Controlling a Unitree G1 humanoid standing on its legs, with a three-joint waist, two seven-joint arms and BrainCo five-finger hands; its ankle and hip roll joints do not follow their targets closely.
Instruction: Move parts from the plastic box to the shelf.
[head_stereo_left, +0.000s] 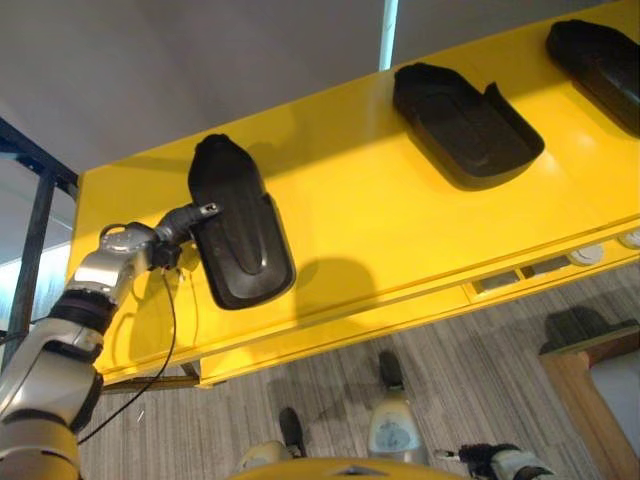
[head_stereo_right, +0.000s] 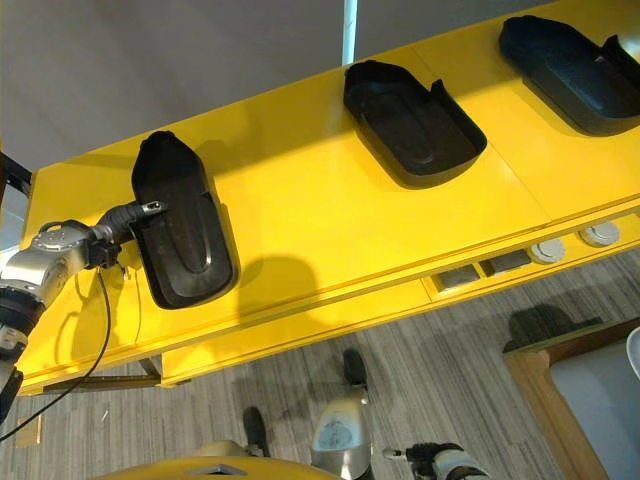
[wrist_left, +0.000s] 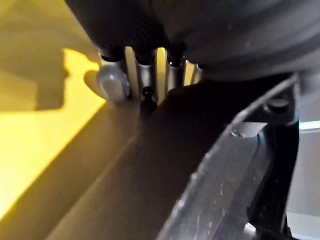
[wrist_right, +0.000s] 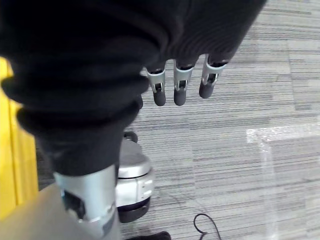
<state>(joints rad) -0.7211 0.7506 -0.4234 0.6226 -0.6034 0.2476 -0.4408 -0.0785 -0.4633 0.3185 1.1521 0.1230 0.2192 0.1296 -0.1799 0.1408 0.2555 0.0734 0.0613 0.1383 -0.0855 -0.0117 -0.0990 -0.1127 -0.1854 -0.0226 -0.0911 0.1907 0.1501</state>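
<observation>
Black part (head_stereo_left: 238, 232) on shelf (head_stereo_left: 400, 230), against left robot hand (head_stereo_left: 185, 222)

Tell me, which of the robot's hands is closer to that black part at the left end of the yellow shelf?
Left. The left hand is at the black part, against its edge. The right hand hangs low over the floor, well away from it.

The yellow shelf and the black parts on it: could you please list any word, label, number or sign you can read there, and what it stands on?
No text can be read.
Yellow shelf: no print visible on its top.
Three black parts: plain, no labels visible.
Round buttons and dark slots on the shelf's front edge: any marking is too small to tell.
Left robot hand, at the nearest part: no marking visible.
</observation>
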